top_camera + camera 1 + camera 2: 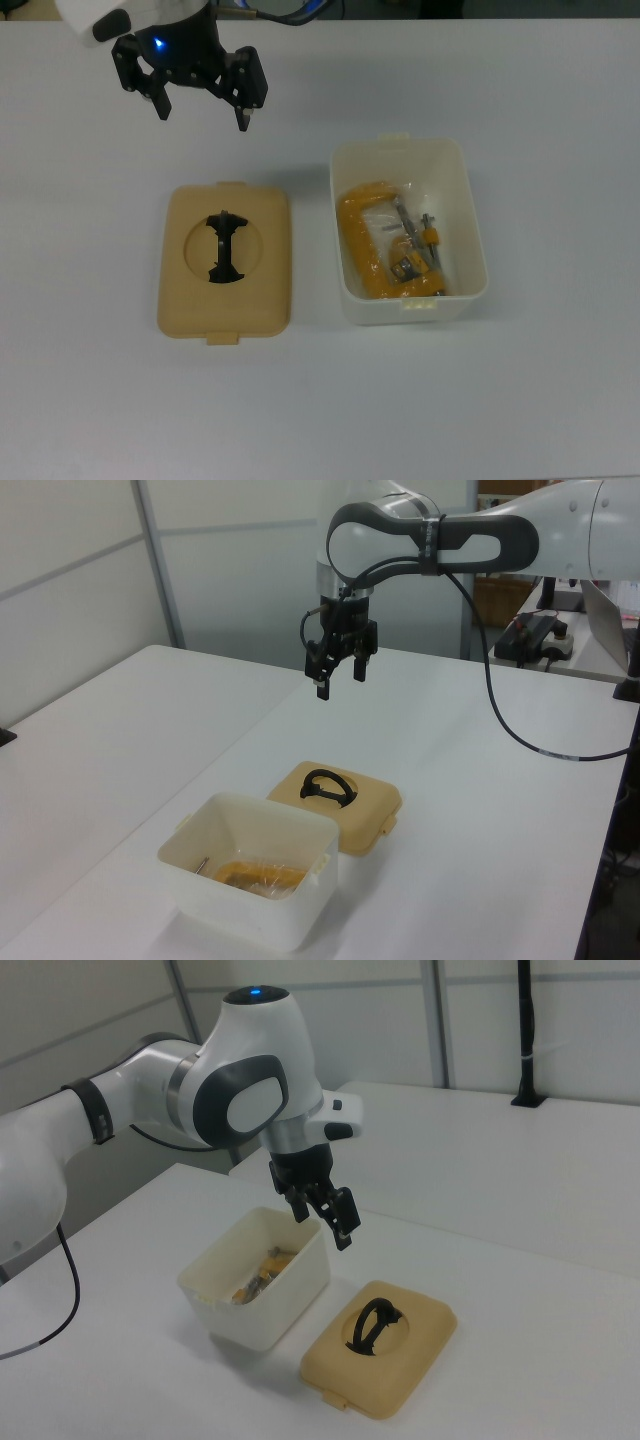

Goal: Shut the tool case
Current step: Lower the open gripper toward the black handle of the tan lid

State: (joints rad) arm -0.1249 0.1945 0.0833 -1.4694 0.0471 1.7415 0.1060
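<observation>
Tan lid (225, 262) lies flat on tabletop (520, 400) beside open white tub (408, 232). Hand (203, 108) hovers above, fingers wide, empty. Lid prob. light, stiff plastic; grip its black handle (225, 248).

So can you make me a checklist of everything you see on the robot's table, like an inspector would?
Surface: white table, flat, no marks seen.
Job's things: white tub open; tan lid lies flat beside it on the top view's left, apart from it, black handle up.
Clutter: orange clamp tool lies inside the tub; a black post stands at the table's edge.
Grippers: end effector hangs in the air above the table, fingers open, holding nothing.
Cables: a black cable hangs from the arm.
Surroundings: pale wall panels; in the left view, equipment on a further table.
</observation>
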